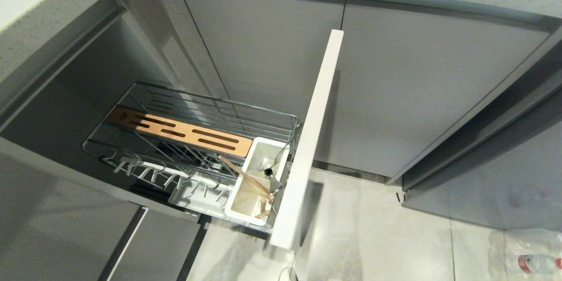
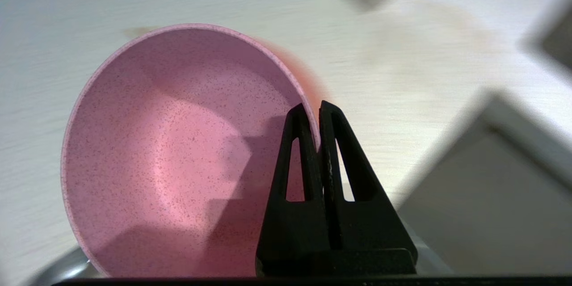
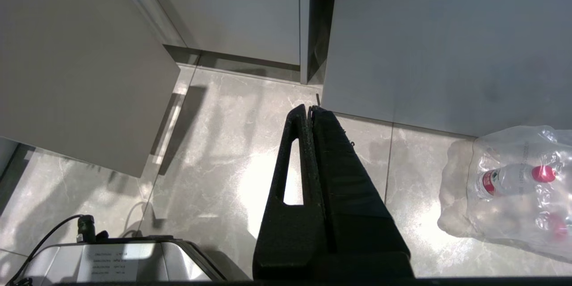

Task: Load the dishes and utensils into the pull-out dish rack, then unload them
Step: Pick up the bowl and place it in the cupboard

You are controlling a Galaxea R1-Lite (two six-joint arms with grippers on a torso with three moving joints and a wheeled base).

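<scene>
In the left wrist view my left gripper point(image 2: 314, 109) is shut on the rim of the pink bowl point(image 2: 170, 161), which hangs tilted over a pale surface. The head view has neither arm in it. The pull-out dish rack point(image 1: 193, 140) stands drawn out, a chrome wire basket with a slotted wooden strip point(image 1: 180, 133) and a white caddy point(image 1: 259, 180). The wooden chopsticks point(image 1: 246, 176) lean in the caddy, and a silver fork point(image 1: 273, 174) stands beside them. My right gripper point(image 3: 309, 108) is shut and empty, hanging over the floor. The pink plate is out of view.
The rack's narrow white cabinet front point(image 1: 307, 140) juts out toward me. Grey cabinet doors point(image 1: 421, 96) close the back. A plastic pack of water bottles point(image 3: 514, 187) lies on the tiled floor at the right. My base's corner point(image 3: 116, 259) shows below the right gripper.
</scene>
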